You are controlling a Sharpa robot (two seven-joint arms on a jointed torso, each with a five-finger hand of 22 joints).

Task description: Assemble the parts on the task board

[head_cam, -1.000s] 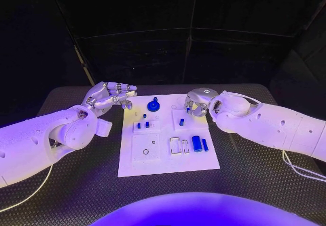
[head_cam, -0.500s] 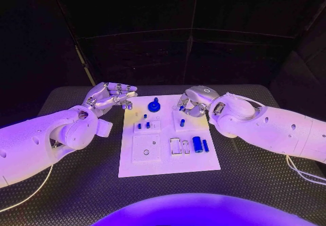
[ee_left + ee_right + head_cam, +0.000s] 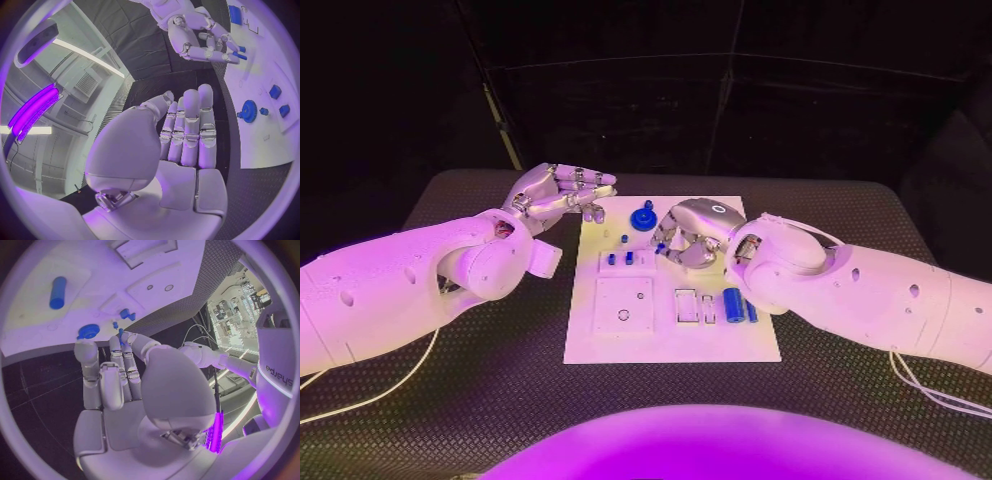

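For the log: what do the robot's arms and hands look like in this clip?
Both arms have smooth, rounded white shells with small dark holes. The left hand and right hand are mostly white, with small silver metal joints on the fingers and white palm covers. Thin pale cables trail from each arm over the black table.

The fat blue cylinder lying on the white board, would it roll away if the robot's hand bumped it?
Probably. The blue cylinder lies on its round side on the flat task board, so a sideways bump could roll it. It looks solid and stiff, unlikely to bend.
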